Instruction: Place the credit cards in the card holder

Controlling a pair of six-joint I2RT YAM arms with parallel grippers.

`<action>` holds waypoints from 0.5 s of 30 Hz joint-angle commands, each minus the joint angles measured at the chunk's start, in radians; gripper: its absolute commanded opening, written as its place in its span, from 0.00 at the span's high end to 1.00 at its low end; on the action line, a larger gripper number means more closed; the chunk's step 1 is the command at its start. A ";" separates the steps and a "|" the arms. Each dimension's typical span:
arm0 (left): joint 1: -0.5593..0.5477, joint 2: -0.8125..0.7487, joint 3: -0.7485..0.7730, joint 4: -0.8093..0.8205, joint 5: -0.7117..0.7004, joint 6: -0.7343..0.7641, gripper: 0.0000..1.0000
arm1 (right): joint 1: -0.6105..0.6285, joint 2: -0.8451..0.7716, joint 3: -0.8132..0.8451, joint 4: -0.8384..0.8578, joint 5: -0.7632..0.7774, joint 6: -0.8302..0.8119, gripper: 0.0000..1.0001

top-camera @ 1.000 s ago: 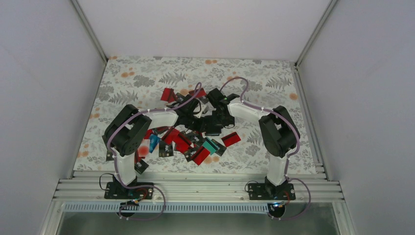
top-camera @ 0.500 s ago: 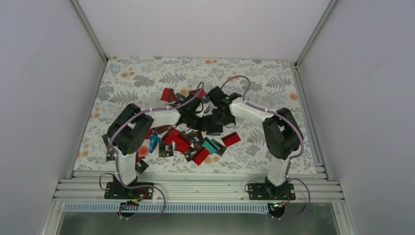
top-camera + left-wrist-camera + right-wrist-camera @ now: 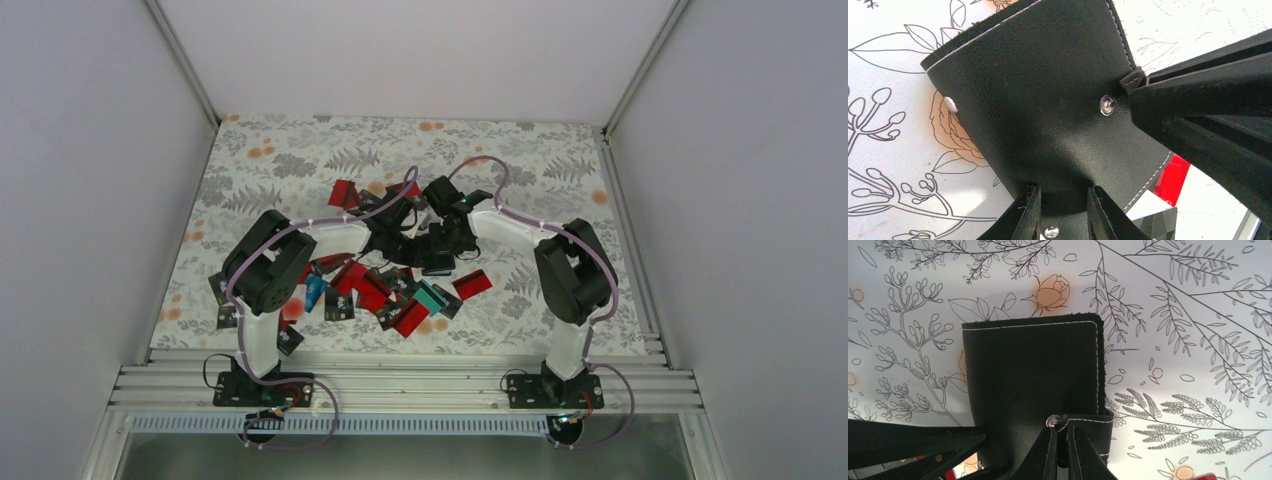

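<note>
Table (image 3: 260, 160): floral cloth, white walls on three sides.

Left arm (image 3: 330, 240) and right arm (image 3: 510, 228): both reach inward, and their wrists meet over the middle of the table.

Cards (image 3: 400, 300): a loose, overlapping heap near the table's middle, just nearer than the wrists. Most are red, some are black with white print, and one teal card (image 3: 430, 297) is on the right side. One red card (image 3: 472, 284) lies at the heap's right edge. Another (image 3: 343, 192) sits on the far side, beyond the left arm. No card is seen in the holder.

Holder (image 3: 1038, 100): black, grained, with white stitching, spread between the two grippers over the cloth. From above it merges with the black wrists. Probably lifted off the cloth, but no view makes this certain.

Left gripper (image 3: 1063, 212): part open at the holder's near edge, with the leather between its fingers.

Right gripper (image 3: 1063, 455): clamped tight on a stitched flap of the holder. In the left wrist view its fingertips bite the holder's edge at the right.

Snaps: one stud (image 3: 1106, 104) is beside the right gripper's tips and another (image 3: 950, 104) is at the holder's left edge.
</note>
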 commanded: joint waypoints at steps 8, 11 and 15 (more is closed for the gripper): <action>-0.009 0.052 0.007 -0.002 -0.035 0.006 0.74 | 0.009 0.035 -0.007 0.088 -0.072 -0.019 0.81; -0.008 0.053 0.009 -0.004 -0.035 0.007 0.74 | 0.009 0.029 -0.005 0.086 -0.058 -0.014 0.81; -0.008 0.054 0.009 -0.007 -0.035 0.008 0.75 | 0.008 0.026 -0.004 0.084 -0.048 -0.012 0.84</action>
